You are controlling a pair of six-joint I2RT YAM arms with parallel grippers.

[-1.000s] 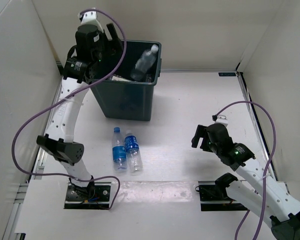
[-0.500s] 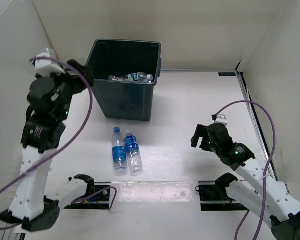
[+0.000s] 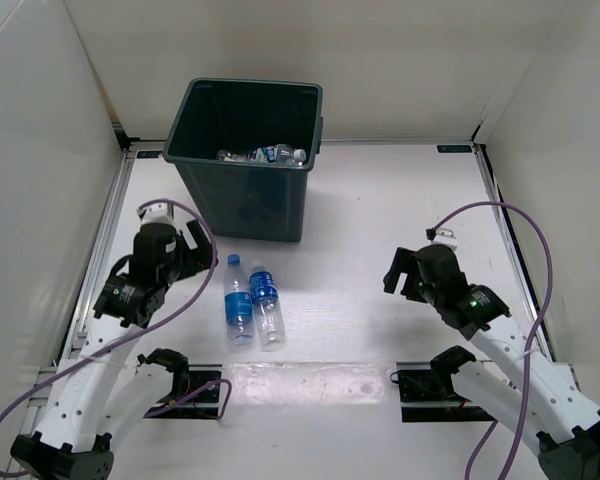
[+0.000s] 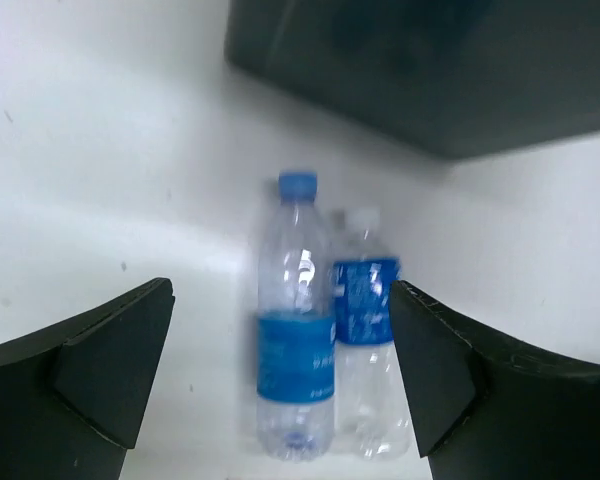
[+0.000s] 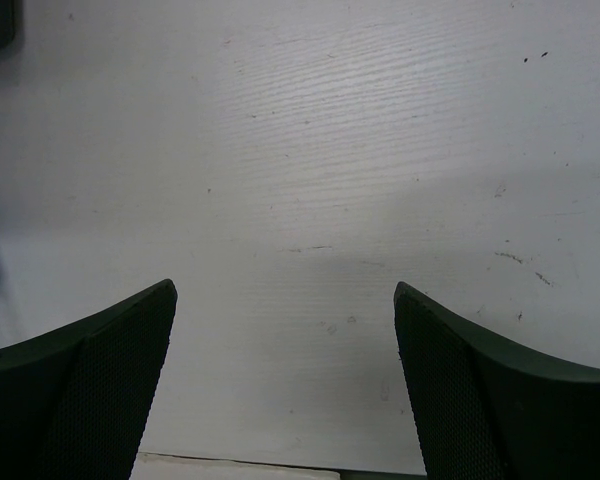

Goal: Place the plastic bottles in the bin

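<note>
The white table (image 3: 380, 200) is enclosed by white walls (image 3: 400, 60). On its far side, left of centre, the bin (image 3: 242, 205) stands upright with its mouth open. Bottles (image 3: 265, 154) lie heaped on its floor against the far wall. At least one blue label shows there, but their number cannot be told.

The left arm (image 3: 110, 340) is folded low on the left. The left gripper (image 3: 198, 252) sits near the bin's near-left corner, just left of the two bottles on the table. Its jaws are spread wide and hold nothing. The left wrist view frames both bottles between the fingers (image 4: 110, 370), with the bin's wall behind them.

The right arm (image 3: 500, 350) reaches in from the near right. The right gripper (image 3: 400, 272) is over bare table, well apart from bin and bottles, its jaws also spread wide and empty.

Just in front of the bin, two bottles lie side by side, touching, caps toward the bin. The blue-cap bottle (image 3: 238, 300) is on the left. The white-cap bottle (image 3: 266, 305) is on the right, lying slightly nearer the arm bases. Both have blue labels.
</note>
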